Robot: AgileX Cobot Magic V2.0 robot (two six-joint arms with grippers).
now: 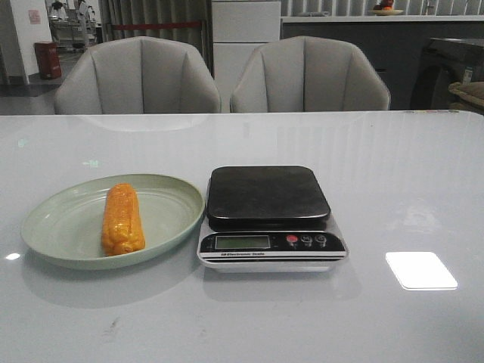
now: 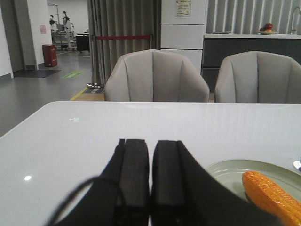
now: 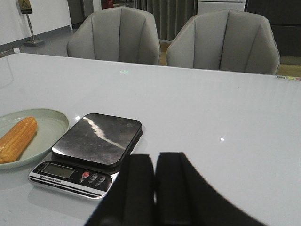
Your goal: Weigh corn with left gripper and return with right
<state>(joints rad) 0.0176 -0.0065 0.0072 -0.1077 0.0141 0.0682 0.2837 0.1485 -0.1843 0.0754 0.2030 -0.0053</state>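
Resting lengthwise on green plate [image 1: 53, 227], corn [image 1: 122, 219]; kitchen scale [image 1: 270, 218] touching plate rim; left gripper [image 2: 150, 188] and right gripper [image 3: 154, 193] closed, empty, above bench [image 1: 408, 189].

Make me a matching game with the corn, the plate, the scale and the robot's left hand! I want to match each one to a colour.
Things:
1. corn
2. plate
3. scale
4. left hand

Colours:
A. pale green
B. all black
C. orange-yellow
D. dark top, silver front with a red button

Pairs: 1-C, 2-A, 3-D, 4-B
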